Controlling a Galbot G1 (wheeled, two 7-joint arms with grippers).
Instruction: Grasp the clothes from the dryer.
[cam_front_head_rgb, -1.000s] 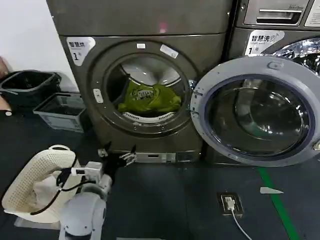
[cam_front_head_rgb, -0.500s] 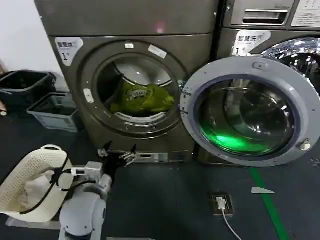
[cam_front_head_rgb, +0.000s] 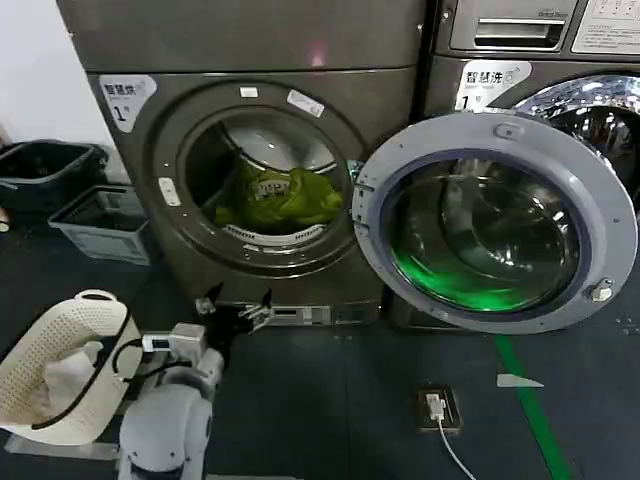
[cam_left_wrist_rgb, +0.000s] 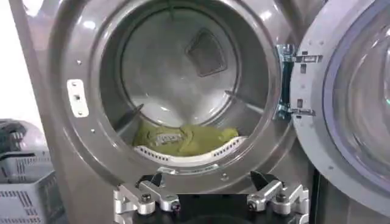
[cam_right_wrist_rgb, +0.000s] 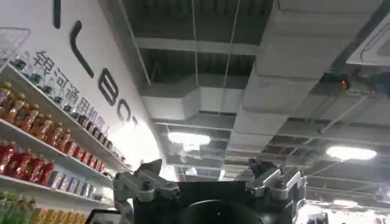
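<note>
Nearest the robot, the left gripper (cam_front_head_rgb: 238, 312) hangs low over the dark floor (cam_front_head_rgb: 330, 400), its jaws wide apart and empty, pointed at the foot of the dryer (cam_front_head_rgb: 250, 60) and well short of the porthole. Beside the left arm stands a cream mesh basket (cam_front_head_rgb: 50, 370). The right gripper (cam_right_wrist_rgb: 207, 182) is turned up toward the ceiling, jaws likewise apart and holding nothing, so it looks parked. Beyond the left gripper, the dryer's round door (cam_front_head_rgb: 480, 220) is swung fully open to the right, leaving the opening clear. Farthest in, the clothes (cam_front_head_rgb: 278, 197) lie as a lime-green bundle on the bottom of the steel drum (cam_left_wrist_rgb: 177, 67), just behind the front lip. This seems to be the approach step, with no grasp yet made. The next move probably calls for raising the left gripper to porthole height, carrying it over the lip into the drum, and closing on a raised fold of the fabric.
</note>
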